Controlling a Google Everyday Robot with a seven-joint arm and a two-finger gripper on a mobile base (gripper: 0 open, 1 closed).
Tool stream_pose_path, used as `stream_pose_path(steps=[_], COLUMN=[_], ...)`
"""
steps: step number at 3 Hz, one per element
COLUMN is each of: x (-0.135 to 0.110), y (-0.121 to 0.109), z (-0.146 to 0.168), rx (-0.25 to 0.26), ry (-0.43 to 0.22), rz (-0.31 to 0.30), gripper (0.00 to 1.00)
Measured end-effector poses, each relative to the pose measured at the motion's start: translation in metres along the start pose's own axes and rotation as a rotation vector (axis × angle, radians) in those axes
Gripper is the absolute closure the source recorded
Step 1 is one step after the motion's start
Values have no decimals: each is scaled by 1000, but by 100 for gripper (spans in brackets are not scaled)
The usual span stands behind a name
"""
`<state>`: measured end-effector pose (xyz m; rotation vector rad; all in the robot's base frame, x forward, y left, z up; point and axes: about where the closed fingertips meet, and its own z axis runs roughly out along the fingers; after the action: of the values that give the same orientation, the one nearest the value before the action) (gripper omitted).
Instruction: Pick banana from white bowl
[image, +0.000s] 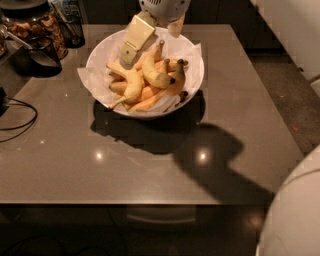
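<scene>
The white bowl (192, 80), lined with crumpled white paper, stands at the back middle of the brown table and holds several bananas. The plump, curved bright yellow banana (153, 73) lies on top, stem pointing up and back, black tip to the right. My gripper (151, 46) hangs over the back of the bowl, open. Its long cream left finger (135, 40) reaches down to the left of the stem. The short right finger (176, 27) is to the right of it. The stem stands between them. Darker orange-yellow bananas (147, 102) lie underneath.
Dark glass jars (35, 25) and a dark cup (42, 55) stand at the table's back left. A black cable (17, 122) lies at the left edge. A white part of the robot (295, 210) fills the lower right corner. The arm's shadow falls in front of the bowl.
</scene>
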<state>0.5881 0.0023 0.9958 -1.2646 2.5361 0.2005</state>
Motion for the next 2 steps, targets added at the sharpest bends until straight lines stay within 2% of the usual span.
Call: stream_pose_path(steps=[1, 2], x=[3, 7], y=[-12, -19], z=[12, 22], rx=[2, 0], ry=[22, 38], rz=[39, 66], gripper=[8, 15])
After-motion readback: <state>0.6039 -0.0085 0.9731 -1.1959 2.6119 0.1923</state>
